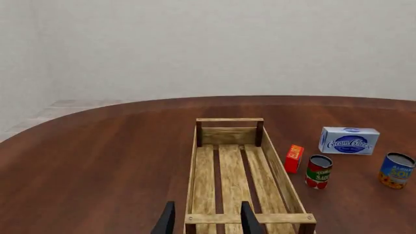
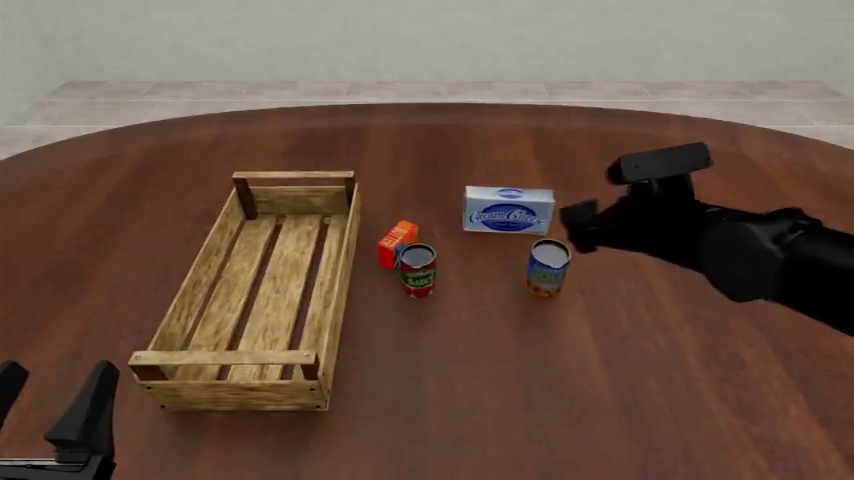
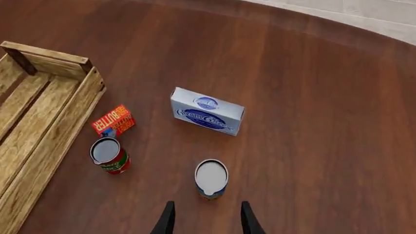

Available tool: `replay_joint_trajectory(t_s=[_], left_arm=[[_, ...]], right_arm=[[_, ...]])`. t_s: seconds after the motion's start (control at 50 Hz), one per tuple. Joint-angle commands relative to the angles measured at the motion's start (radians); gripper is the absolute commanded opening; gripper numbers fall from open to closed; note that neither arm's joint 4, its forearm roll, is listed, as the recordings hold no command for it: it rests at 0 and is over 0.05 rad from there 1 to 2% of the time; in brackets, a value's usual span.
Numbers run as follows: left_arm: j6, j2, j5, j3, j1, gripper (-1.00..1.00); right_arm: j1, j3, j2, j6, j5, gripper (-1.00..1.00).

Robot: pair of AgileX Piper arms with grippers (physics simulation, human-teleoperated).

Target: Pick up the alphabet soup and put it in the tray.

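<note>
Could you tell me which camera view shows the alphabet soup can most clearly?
The front view: the alphabet soup stands upright with label and silver top unobstructed. The right wrist view shows mostly its top, just ahead of the open jaws. The left wrist view shows its side, far off near the edge.

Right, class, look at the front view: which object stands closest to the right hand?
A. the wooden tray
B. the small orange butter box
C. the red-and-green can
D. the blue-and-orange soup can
D: the soup can stands upright just beside the right hand, while the red-and-green can, butter box and tray all lie further to its left.
</note>
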Motion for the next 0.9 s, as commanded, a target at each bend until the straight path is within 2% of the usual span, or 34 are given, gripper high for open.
replay_joint_trajectory(t_s=[0.02,0.22,0.9], left_arm=[[0.000,0.000,0.000,0.000,0.000,1.00],[0.000,0.000,0.000,0.000,0.000,1.00],[0.000,0.000,0.000,0.000,0.000,1.00]], right_arm=[[-0.005,-0.045,0.116,0.003,-0.017,1.00],[-0.015,-0.055,0.187,0.000,-0.054,1.00],[-0.012,-0.115,0.441,0.045,-0.164,1.00]])
